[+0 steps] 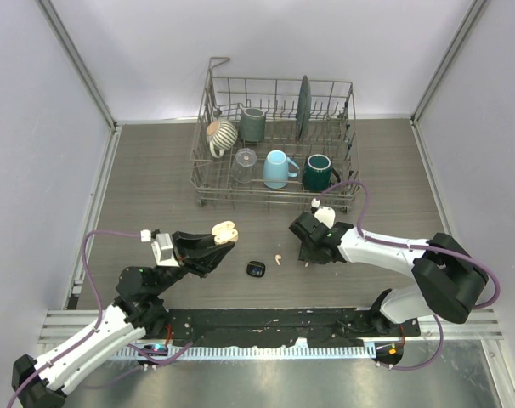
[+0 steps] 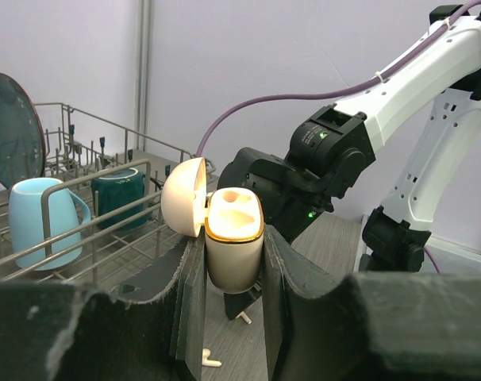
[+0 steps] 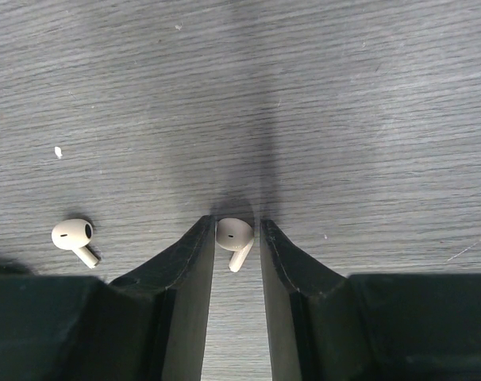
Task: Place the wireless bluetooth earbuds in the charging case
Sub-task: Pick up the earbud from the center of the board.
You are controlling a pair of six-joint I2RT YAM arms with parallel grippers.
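Dish rack [image 1: 279, 199] holds a striped mug [image 1: 221, 134], grey-green mug [image 1: 252, 124], clear glass [image 1: 246, 158], light blue mug [image 1: 279, 168], dark green mug [image 1: 319, 172] and a dark plate [image 1: 302, 106] on edge.

Left tool [image 2: 232, 242] is clamped on the cream charging case [image 2: 232, 266] in front of the rack's left half. Case is upright, lid swung open, two wells showing.

Black case [image 1: 256, 269] sits on the tabletop [image 1: 155, 187] in front of rack centre.

Right tool [image 3: 237, 224] is in front of the rack's right half, jaws narrowed around a cream earbud [image 3: 235, 238] lying flat, head away from the wrist, stem back toward it. Can't tell if it's actually pinched.

Second cream earbud [image 3: 72, 236] lies flat in front of rack centre, stem angled.

Tabletop is grey wood grain; walls are pale.
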